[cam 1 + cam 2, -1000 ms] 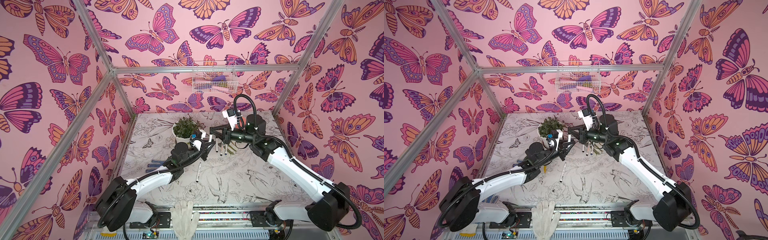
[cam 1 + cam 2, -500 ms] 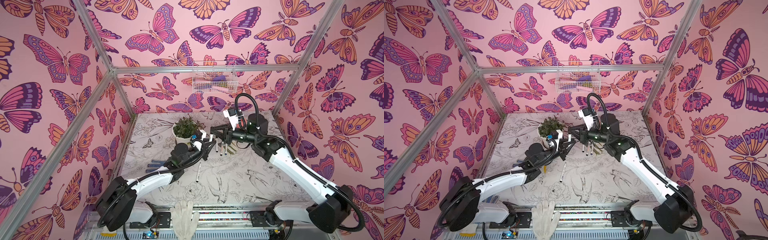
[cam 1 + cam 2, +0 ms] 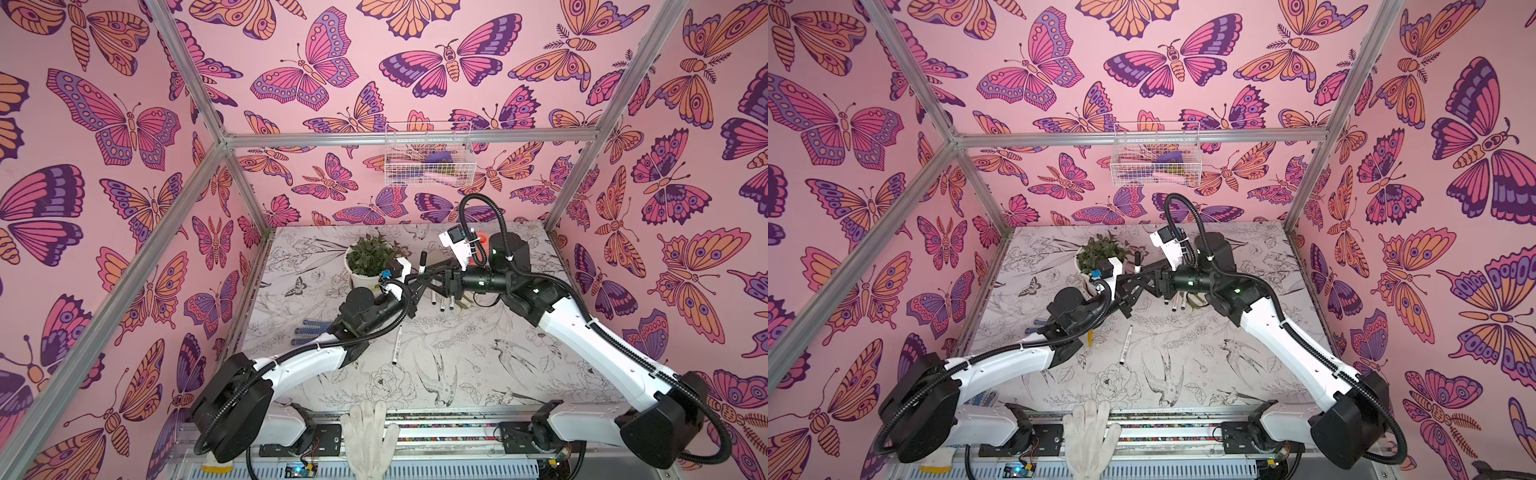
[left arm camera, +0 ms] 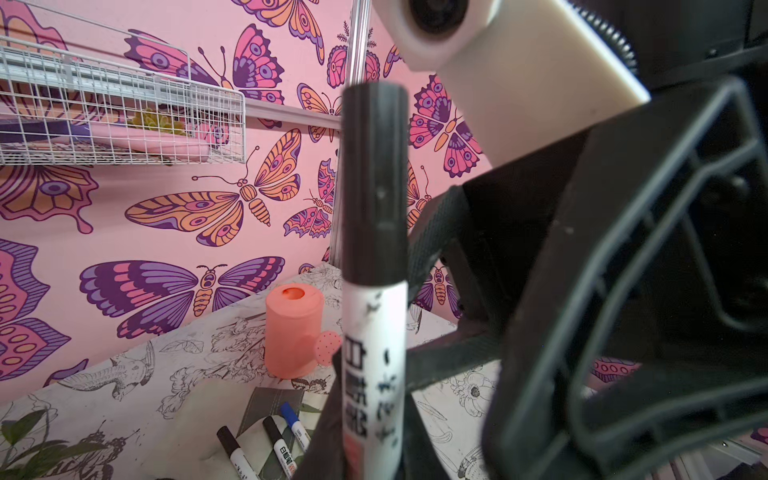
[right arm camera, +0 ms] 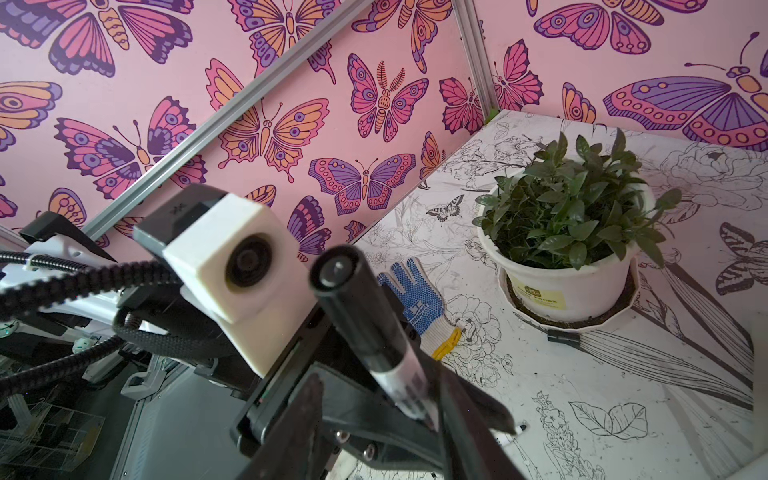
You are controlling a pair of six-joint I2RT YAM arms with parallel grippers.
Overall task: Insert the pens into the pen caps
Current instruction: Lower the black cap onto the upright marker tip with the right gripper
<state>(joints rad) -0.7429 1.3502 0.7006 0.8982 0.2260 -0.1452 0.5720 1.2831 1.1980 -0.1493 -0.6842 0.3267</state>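
Black cap (image 4: 374, 183) sitting on pen (image 4: 374, 365), pen standing upright above counter (image 3: 478, 357) near plant pot (image 5: 569, 286); left gripper (image 4: 370, 449) clamping barrel low down, right gripper (image 5: 399, 399) hanging loose, jaws apart around it. Worry: cap maybe not seating fully, so finger snagging it while backing off, yanking cap or tilting pen. Second ago right gripper was pinching tight, now letting go.

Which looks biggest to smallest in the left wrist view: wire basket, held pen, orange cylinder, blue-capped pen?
1-2. wire basket and held pen: too close to rank; the pen is right at the lens.
3. orange cylinder
4. blue-capped pen
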